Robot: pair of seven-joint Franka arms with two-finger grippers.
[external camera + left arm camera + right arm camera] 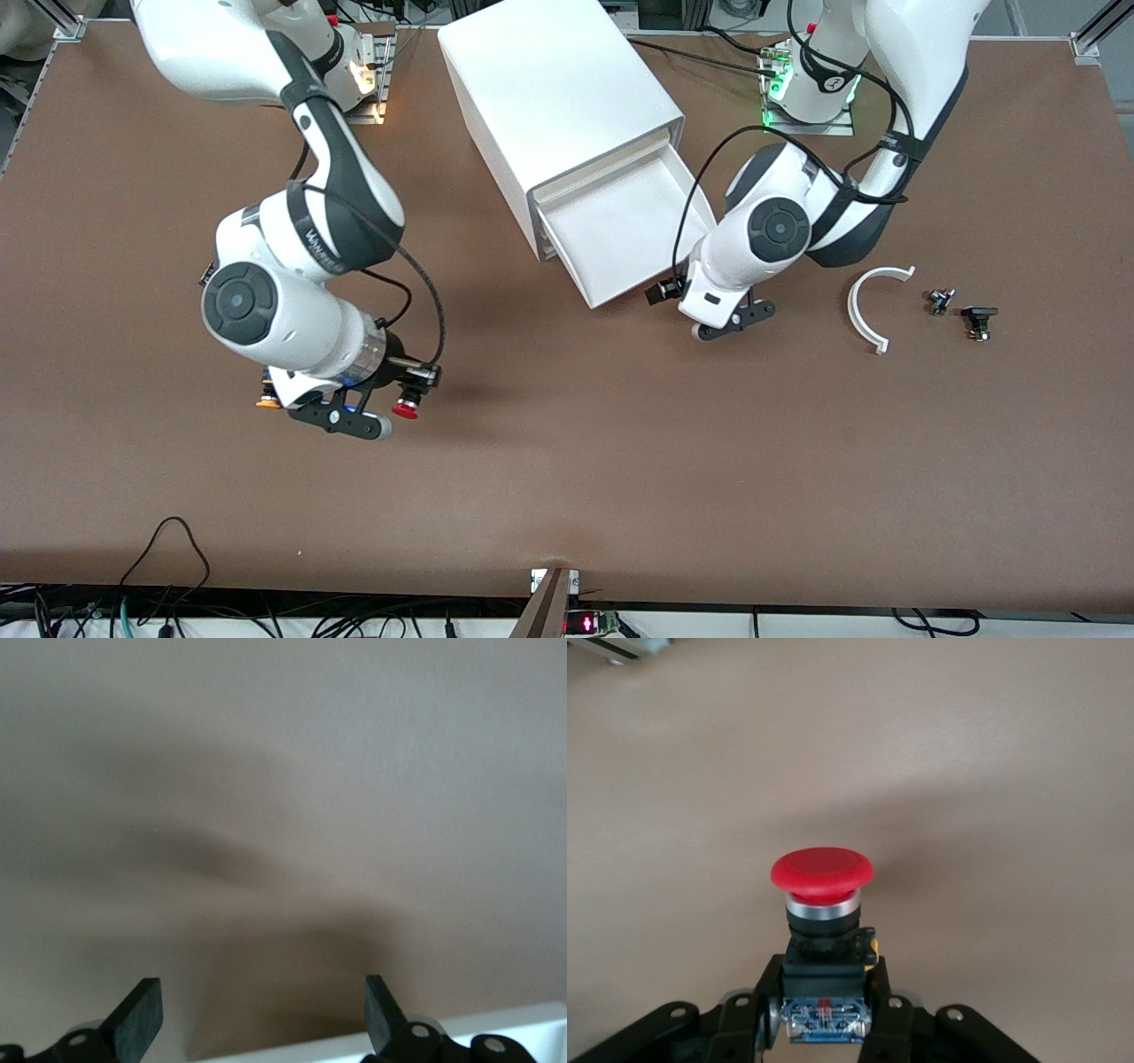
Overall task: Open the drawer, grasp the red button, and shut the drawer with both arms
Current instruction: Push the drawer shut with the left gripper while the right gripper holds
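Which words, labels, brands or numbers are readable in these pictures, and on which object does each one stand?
Dark ring of the right arm: white lettering, too blurred to read.
Button held in the right tool: no lettering visible on its red cap.
Drawer and cabinet: no text.
Left wrist view: no text.

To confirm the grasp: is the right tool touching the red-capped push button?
Touching. In the right wrist view the right tool is shut on the black body of the red-capped push button.

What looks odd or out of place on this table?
The big white cabinet sits askew on the table, one drawer hanging open. A curved white piece and two small dark parts lie loose near the left arm's end.
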